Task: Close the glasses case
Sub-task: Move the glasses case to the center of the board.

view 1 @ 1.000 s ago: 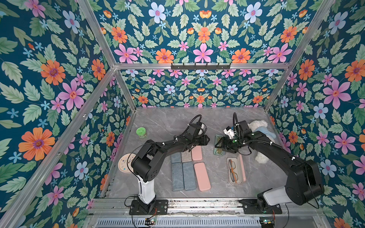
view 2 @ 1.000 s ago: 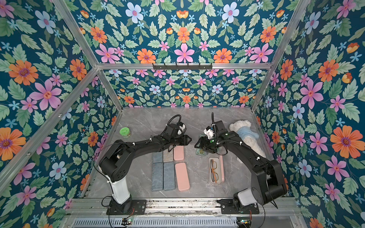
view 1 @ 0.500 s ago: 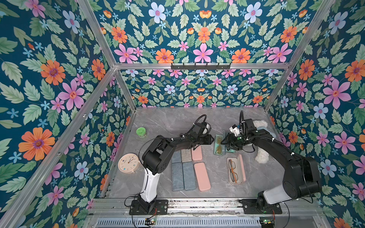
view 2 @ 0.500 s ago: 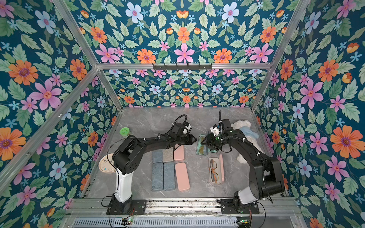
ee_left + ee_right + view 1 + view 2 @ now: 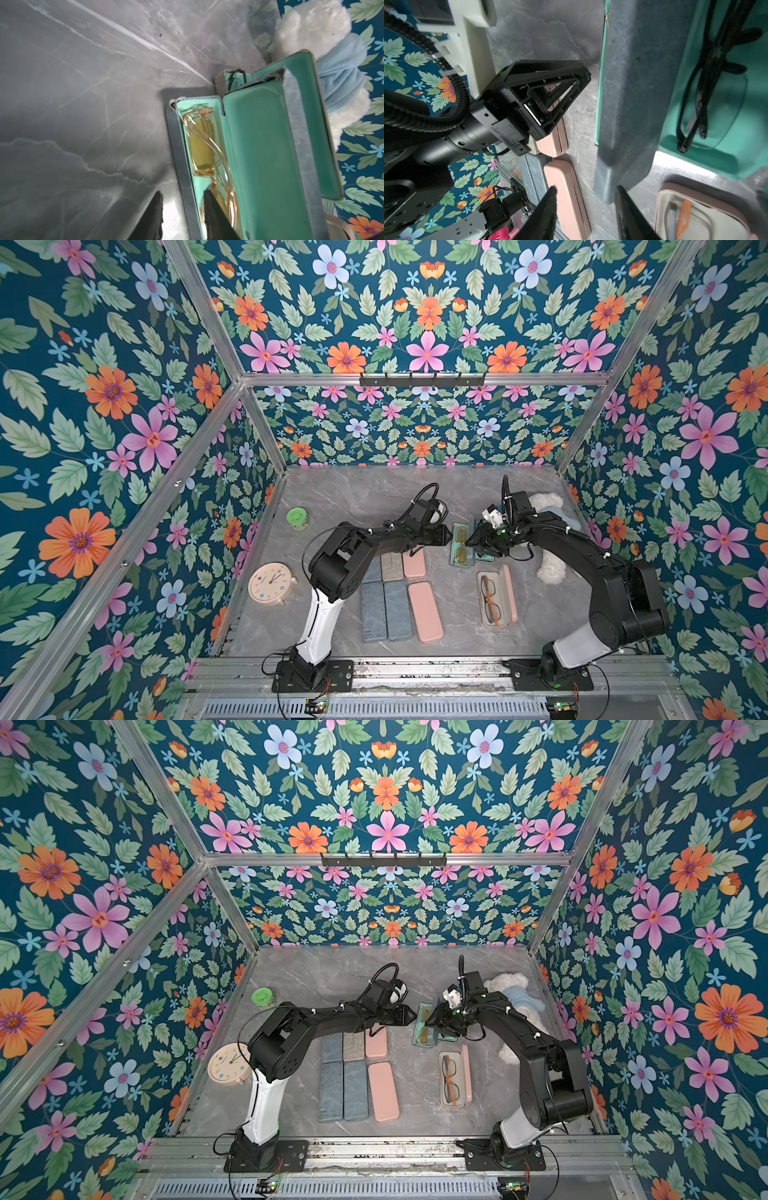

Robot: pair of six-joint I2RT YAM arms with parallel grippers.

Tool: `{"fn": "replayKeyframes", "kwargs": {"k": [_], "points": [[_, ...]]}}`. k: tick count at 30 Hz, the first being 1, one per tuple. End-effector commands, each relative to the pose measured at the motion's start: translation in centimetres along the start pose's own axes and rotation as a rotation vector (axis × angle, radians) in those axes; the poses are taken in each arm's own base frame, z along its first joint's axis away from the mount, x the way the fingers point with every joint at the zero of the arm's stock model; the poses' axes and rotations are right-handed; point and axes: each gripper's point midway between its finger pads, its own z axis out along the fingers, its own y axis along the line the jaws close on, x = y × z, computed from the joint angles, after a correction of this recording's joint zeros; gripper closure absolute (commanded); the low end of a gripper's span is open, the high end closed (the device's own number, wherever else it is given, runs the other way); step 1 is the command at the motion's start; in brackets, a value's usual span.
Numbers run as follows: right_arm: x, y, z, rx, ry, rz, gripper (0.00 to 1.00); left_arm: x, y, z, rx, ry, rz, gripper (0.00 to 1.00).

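Note:
The glasses case [image 5: 460, 543] [image 5: 423, 1026], blue-grey outside and teal inside, lies open at mid-table between my two arms. Yellow glasses [image 5: 201, 145] lie in its base, and its lid [image 5: 259, 145] stands raised. My left gripper [image 5: 451, 536] [image 5: 182, 192] is open and straddles the base's long wall, one finger outside it and one over the glasses. My right gripper [image 5: 469, 541] [image 5: 586, 188] is open on the far side. The end of the lid's grey outer face [image 5: 629, 93] reaches between its fingers.
A second teal case with black glasses [image 5: 716, 83] lies right behind the lid. An open pink case with brown glasses [image 5: 496, 599] sits nearer the front. Several closed blue and pink cases [image 5: 399, 605], a clock [image 5: 272, 584], a green jar [image 5: 297, 517] and a plush toy [image 5: 548, 506] stand around.
The left gripper has come in on the case, the right one has moved right and lower, behind the lid, and their jaws have narrowed. The left arm has stretched to the right, uncovering the clock.

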Motion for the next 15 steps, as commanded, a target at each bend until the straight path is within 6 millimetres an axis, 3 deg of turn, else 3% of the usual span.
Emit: {"fn": "replayKeyframes", "kwargs": {"k": [1,15], "points": [[-0.1,-0.3,-0.1,0.022,-0.009,-0.018,0.53,0.1,-0.2,0.3,0.013,0.009,0.007,0.64],[0.0,-0.8,0.4,0.031,-0.002,-0.013,0.55,1.2,0.2,1.1,-0.042,0.062,0.04,0.63]]}}
